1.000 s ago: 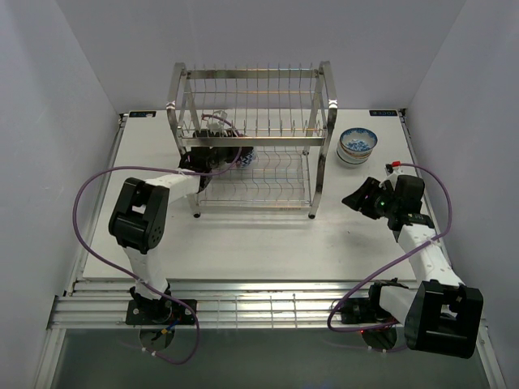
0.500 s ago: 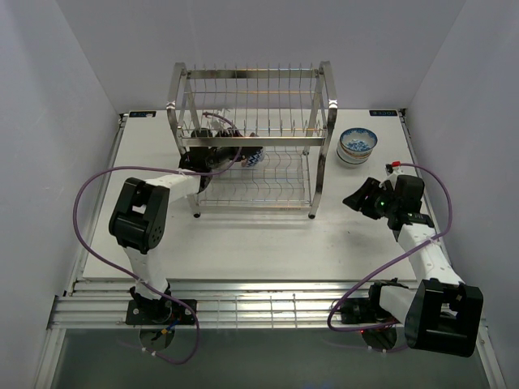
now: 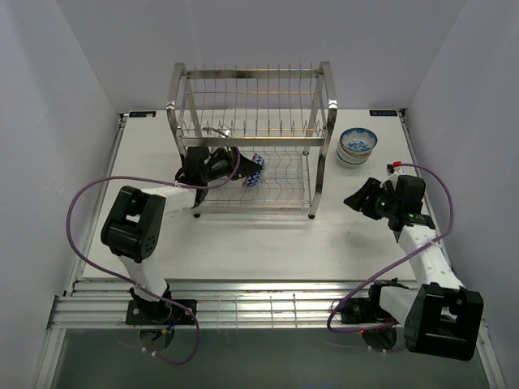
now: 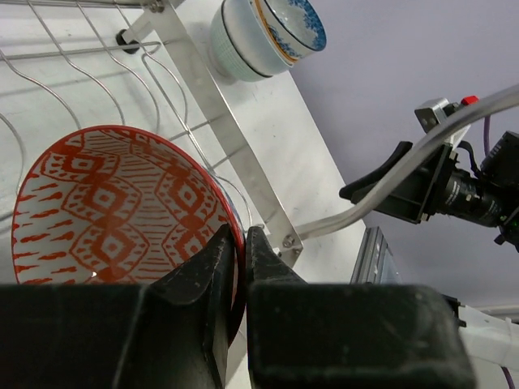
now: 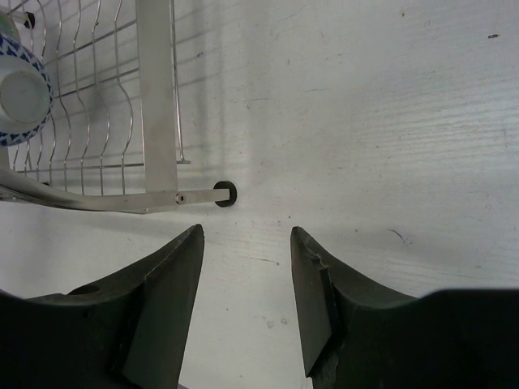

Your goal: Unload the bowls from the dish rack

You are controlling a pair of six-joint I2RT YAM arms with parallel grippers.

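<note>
The steel wire dish rack (image 3: 253, 96) stands at the back middle of the table. My left gripper (image 3: 233, 167) reaches into its lower tier from the left and is shut on the rim of a bowl (image 3: 255, 169), blue-and-white outside. In the left wrist view the bowl (image 4: 113, 211) shows a red pattern inside, with my gripper (image 4: 241, 241) pinching its rim. A stack of blue-and-white bowls (image 3: 358, 146) stands on the table right of the rack. My right gripper (image 3: 358, 199) is open and empty over bare table, right of the rack.
The rack's front right post and black foot (image 5: 225, 193) lie just ahead of my right gripper (image 5: 247, 237). The held bowl's underside (image 5: 19, 96) shows through the rack wires. White walls close in left, right and behind. The stacked bowls (image 4: 263, 34) also show in the left wrist view.
My left gripper has carried the bowl right and toward the front within the lower tier, and the left arm's elbow has swung lower. The right arm has barely moved.
</note>
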